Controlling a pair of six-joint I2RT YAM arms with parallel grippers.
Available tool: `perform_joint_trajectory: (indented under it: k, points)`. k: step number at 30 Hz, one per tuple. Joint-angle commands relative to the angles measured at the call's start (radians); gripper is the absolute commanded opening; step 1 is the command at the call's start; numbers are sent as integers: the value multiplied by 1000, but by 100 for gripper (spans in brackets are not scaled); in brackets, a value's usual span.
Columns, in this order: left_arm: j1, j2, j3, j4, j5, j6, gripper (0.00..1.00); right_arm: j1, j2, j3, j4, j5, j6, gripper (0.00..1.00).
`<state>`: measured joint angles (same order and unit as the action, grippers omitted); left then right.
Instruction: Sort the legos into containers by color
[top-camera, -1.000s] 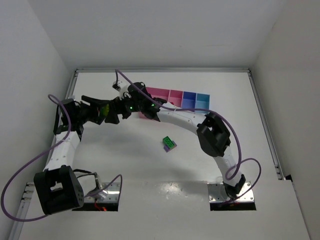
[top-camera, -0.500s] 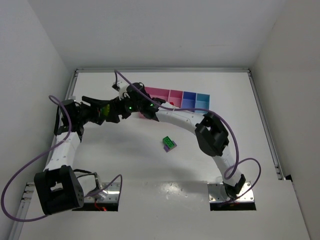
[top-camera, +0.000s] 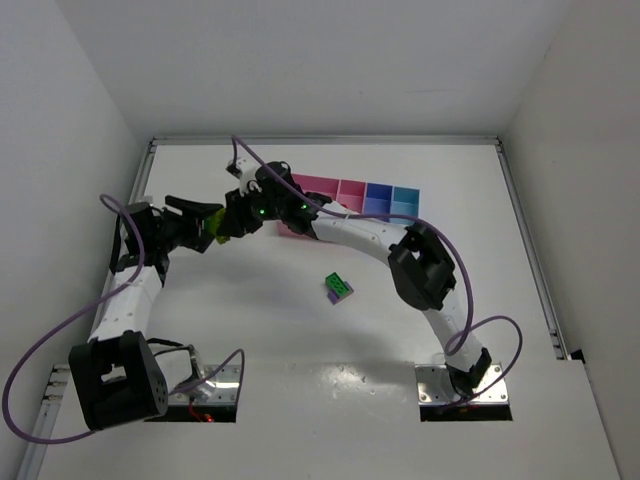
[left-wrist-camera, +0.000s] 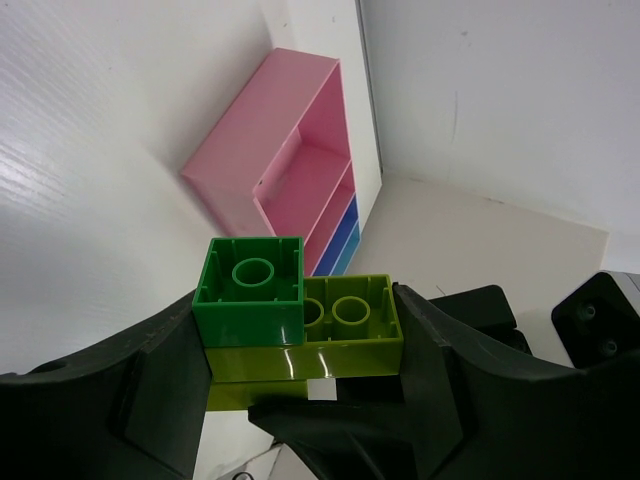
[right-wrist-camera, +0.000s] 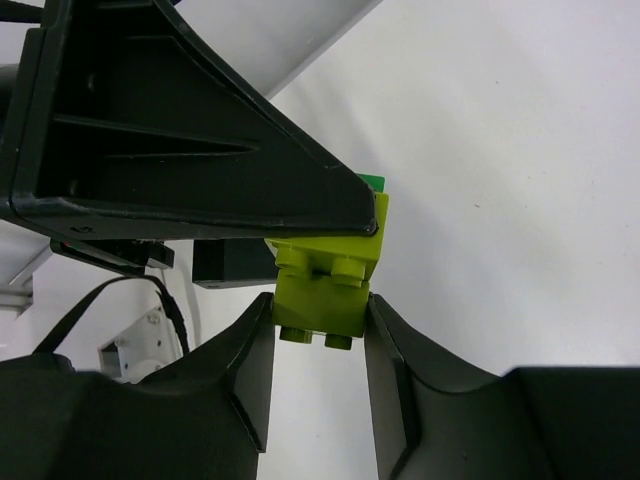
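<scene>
Gripped stack (left-wrist-camera: 340, 322) in left gripper (left-wrist-camera: 300, 352); pinched its lime brick (right-wrist-camera: 325, 288) with right gripper (right-wrist-camera: 318, 330), seemingly to pull joined colours apart for sorting.

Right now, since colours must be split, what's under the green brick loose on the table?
A purple brick shows at the green brick's lower-left edge; its rest is covered.

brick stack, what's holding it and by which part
Both grippers. The left gripper clamps the stack, green brick on lime brick, across its ends. The right gripper pinches the lime brick from both sides.
</scene>
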<state>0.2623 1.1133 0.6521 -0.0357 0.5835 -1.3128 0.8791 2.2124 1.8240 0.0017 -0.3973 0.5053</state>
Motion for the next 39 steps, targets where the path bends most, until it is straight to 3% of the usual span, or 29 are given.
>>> perform_joint_trajectory:
  k: [1,4,14,20,22,26,31,35,39]
  points:
    - [-11,-24,-6,42,38,-22,6,8,1,27,75,-52,10,8]
    - [-11,-24,-6,51,29,-22,4,-2,-20,-2,75,-52,-1,0]
    - [-1,6,77,40,-17,21,4,-42,-290,-265,31,-72,-94,0]
    - [-1,38,86,52,13,84,3,-159,-470,-426,-74,-51,-186,0]
    - [-1,49,96,53,42,133,3,-256,-548,-494,-115,-15,-218,0]
    - [-29,49,106,75,149,323,3,-449,-648,-594,-181,5,-283,0]
    - [-126,49,158,105,272,553,3,-632,-669,-594,-325,8,-389,0]
    - [-228,17,262,-89,179,838,3,-701,-642,-585,-358,3,-410,0]
    - [-293,-9,274,-148,110,977,3,-723,-597,-618,-313,26,-419,0]
